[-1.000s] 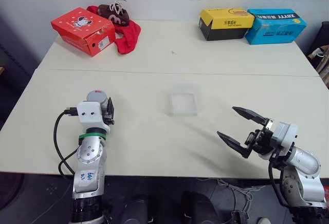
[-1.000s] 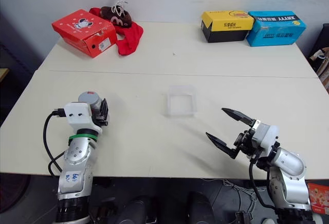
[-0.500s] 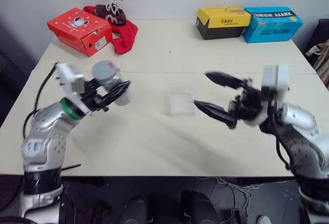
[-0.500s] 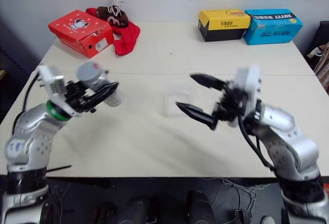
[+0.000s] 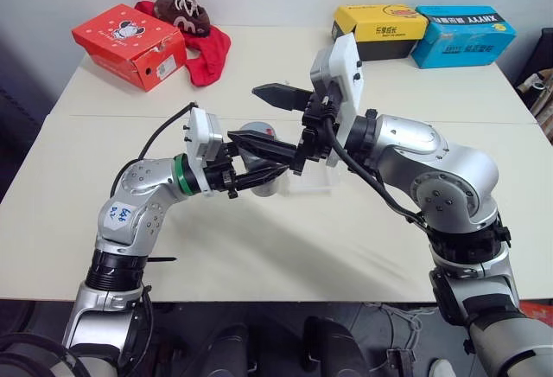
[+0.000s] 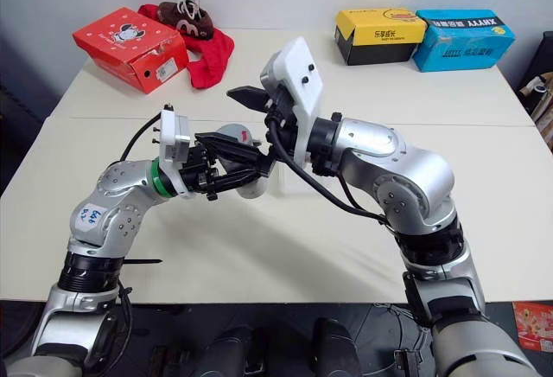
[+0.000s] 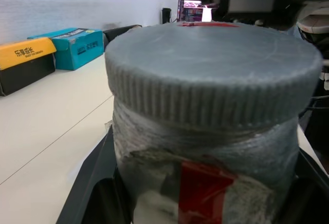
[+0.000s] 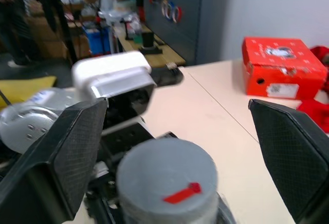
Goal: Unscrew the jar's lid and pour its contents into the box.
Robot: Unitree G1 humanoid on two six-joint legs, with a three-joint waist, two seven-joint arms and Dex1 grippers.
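Grey ribbed plastic marks the moment: the round grey screw lid (image 7: 213, 67) sits fully seated on the small clear cylindrical jar with the red-and-white label (image 7: 205, 167), a red mark on its top. The left hand (image 5: 259, 162) is clamped on the jar's body, its black fingers (image 5: 255, 144) on either side. A second ago this hand held the jar low at the worktop's left edge, pointing away from the robot; it has since swung up and toward the middle, turned sideways, so the jar now hangs above the cream worktop (image 5: 285, 221).

The right hand (image 5: 268, 118) has also come in, from low on the right side to the centre. Its jaws are spread wide and empty; in its wrist view one finger (image 8: 67, 152) stands on each side of the lid, apart from it, with the cap between them.

The small shallow square box of clear plastic (image 5: 321, 182) lies on the worktop just behind and below the two hands, largely hidden by the right arm. Any contents inside the jar cannot be made out.

So the carrying and lining up look done, and unscrewing has not begun. The next move likely calls for the right hand to close squarely on the ribbed rim; an off-centre bite could slip, or twist the jar in the left hand's grip.
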